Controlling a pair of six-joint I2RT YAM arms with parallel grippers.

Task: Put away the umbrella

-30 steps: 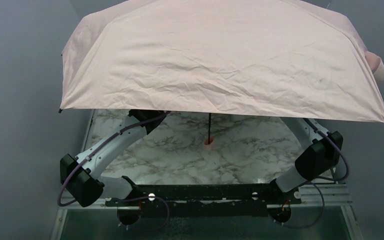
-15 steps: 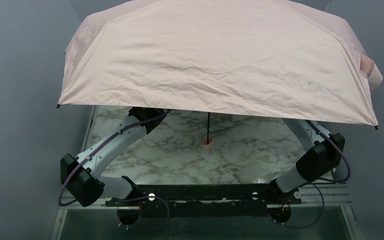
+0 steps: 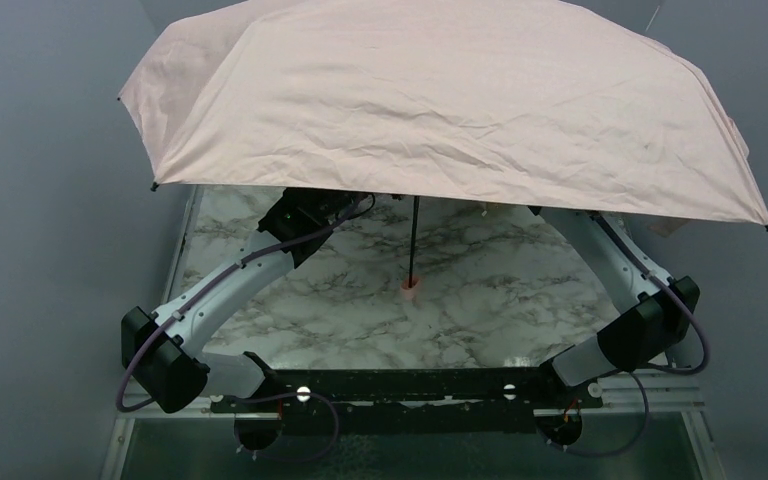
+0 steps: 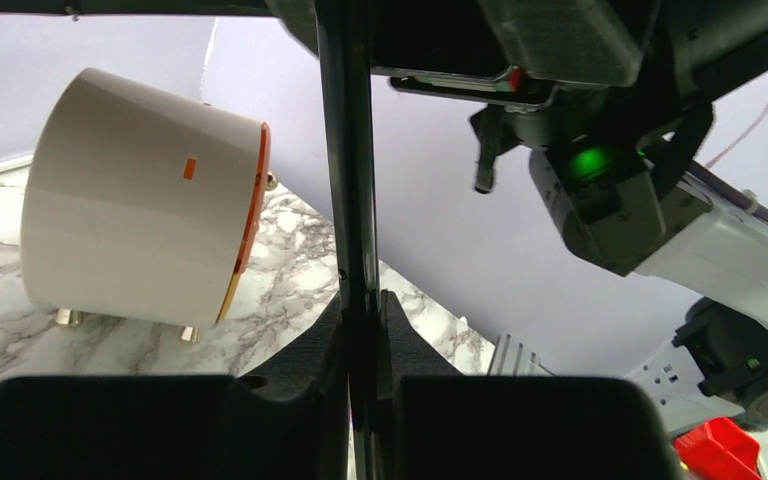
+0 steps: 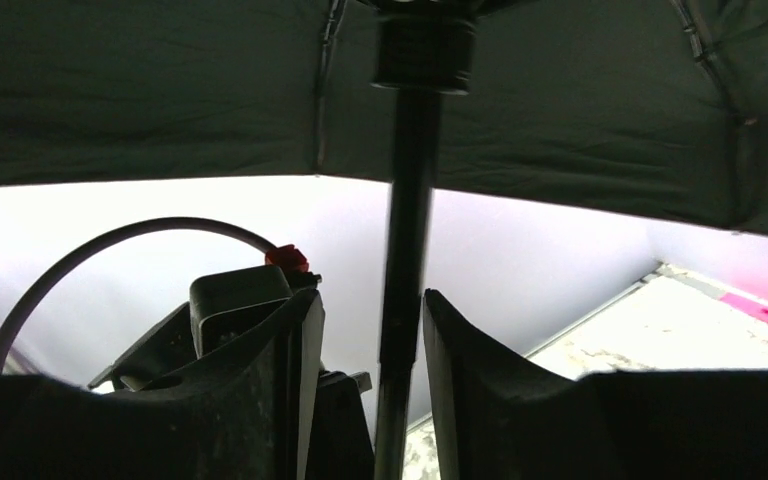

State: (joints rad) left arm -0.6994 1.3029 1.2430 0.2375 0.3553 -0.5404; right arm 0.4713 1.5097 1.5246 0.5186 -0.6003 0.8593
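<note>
The umbrella (image 3: 440,100) is open, and its pale pink canopy fills the upper half of the top view and hides both grippers there. Its thin black shaft (image 3: 415,240) runs down to the small pink handle (image 3: 411,290), low over the marble. In the left wrist view my left gripper (image 4: 362,300) is shut on the shaft (image 4: 350,150). In the right wrist view my right gripper (image 5: 370,300) is open, its fingers standing either side of the shaft (image 5: 405,250) just below the dark runner hub (image 5: 425,45); there is a gap on the left side.
A cream drum with an orange face (image 4: 140,200) lies on its side on the marble table (image 3: 340,300), behind the shaft. The right arm's wrist (image 4: 610,190) hangs close by the left gripper. Grey walls enclose the table on both sides.
The right gripper's jaws have parted from the shaft. The canopy has swung and tilted, and its left edge has moved right. The right arm's elbow has dropped lower and further out.
</note>
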